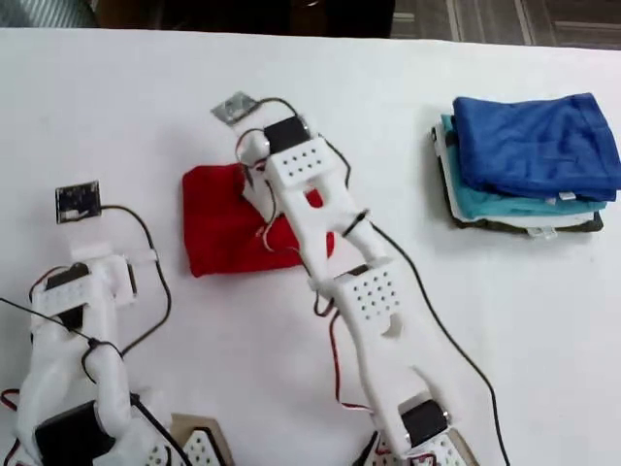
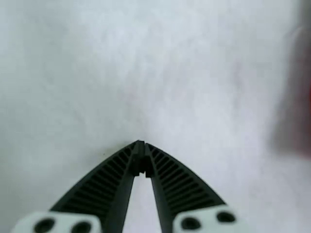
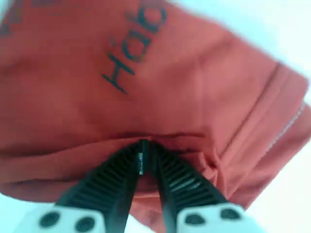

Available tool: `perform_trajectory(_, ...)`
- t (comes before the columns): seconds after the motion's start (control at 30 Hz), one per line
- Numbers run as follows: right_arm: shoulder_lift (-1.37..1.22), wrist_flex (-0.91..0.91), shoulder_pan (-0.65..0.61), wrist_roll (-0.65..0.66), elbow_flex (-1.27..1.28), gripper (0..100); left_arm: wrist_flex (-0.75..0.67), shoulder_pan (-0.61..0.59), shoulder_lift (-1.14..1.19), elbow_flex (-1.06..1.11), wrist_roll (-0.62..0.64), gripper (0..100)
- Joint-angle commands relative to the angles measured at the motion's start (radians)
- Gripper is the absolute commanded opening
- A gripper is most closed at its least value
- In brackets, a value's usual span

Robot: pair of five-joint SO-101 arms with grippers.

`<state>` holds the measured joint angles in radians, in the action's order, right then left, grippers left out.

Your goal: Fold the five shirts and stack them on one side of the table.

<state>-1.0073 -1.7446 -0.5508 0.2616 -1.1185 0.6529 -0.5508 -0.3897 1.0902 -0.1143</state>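
A folded red shirt (image 1: 218, 225) lies left of the table's middle. My right arm (image 1: 320, 209) stretches over it. In the right wrist view my right gripper (image 3: 141, 156) is shut, its tips pinching a fold of the red shirt (image 3: 146, 77) near a hem. My left arm (image 1: 82, 286) stands at the near left, apart from the shirt. My left gripper (image 2: 140, 148) is shut on nothing above the bare white table (image 2: 146, 73). At the right side, a folded blue shirt (image 1: 536, 141) tops a stack on a teal one (image 1: 490, 202) and a dark one (image 1: 519, 225).
The table (image 1: 485, 320) is white all over. Cables run from both arms across it. Two small camera modules (image 1: 78, 201) (image 1: 234, 107) stick out from the wrists. A red blur (image 2: 307, 97) shows at the left wrist view's edge.
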Motion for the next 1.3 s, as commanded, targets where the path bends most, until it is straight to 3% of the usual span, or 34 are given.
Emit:
perform_trajectory(0.0, 0.251, -0.025, 0.010, 0.000, 0.261, 1.9, -0.017, 0.014, -0.034, -0.004, 0.012, 3)
perform_trajectory(0.17, 0.484, -0.024, 0.013, 0.005, 0.598, 2.0, -0.017, 0.014, -0.034, -0.004, 0.012, 3)
perform_trajectory(0.33, 0.647, -0.022, 0.018, 0.057, 0.783, 2.0, -0.017, 0.014, -0.034, -0.004, 0.012, 3)
perform_trajectory(0.5, 0.720, 0.154, 0.010, 0.049, 0.717, 2.0, -0.017, 0.017, -0.034, -0.004, 0.012, 3)
perform_trajectory(0.7, 0.634, 0.441, -0.013, 0.048, 0.701, 2.0, -0.017, 0.031, -0.032, -0.002, 0.012, 3)
perform_trajectory(1.03, 0.446, 0.567, -0.044, 0.054, 0.697, 2.0, -0.017, 0.031, -0.032, -0.002, 0.012, 3)
perform_trajectory(1.27, 0.406, 0.536, -0.036, 0.055, 0.697, 2.0, -0.017, 0.031, -0.032, -0.002, 0.012, 3)
